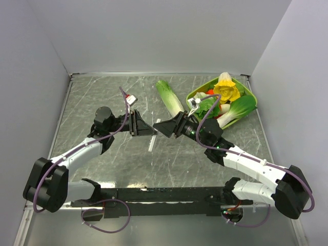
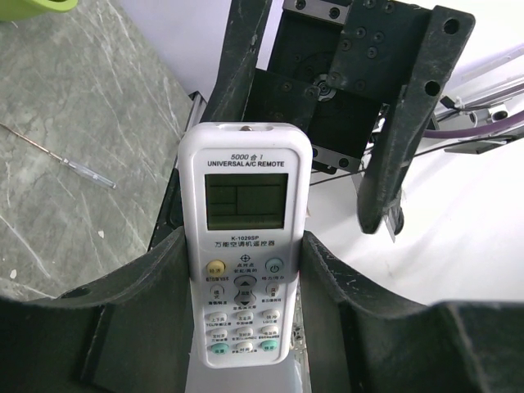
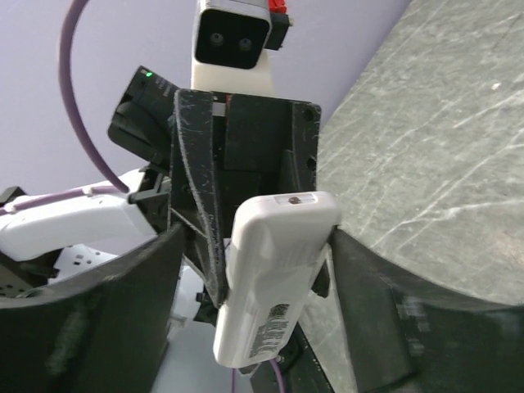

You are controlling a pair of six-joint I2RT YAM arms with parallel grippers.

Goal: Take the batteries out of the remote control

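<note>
Left wrist view: the left fingers pinch the remote control by its sides, steadying it. The right fingers, spread, flank its back, probably to open it.

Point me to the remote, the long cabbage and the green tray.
remote control (image 2: 246, 244), left wrist view, front face just under the display.
cabbage (image 1: 170, 97), top external view, middle of its length.
green tray (image 1: 197, 90), top external view, left rim.
</note>
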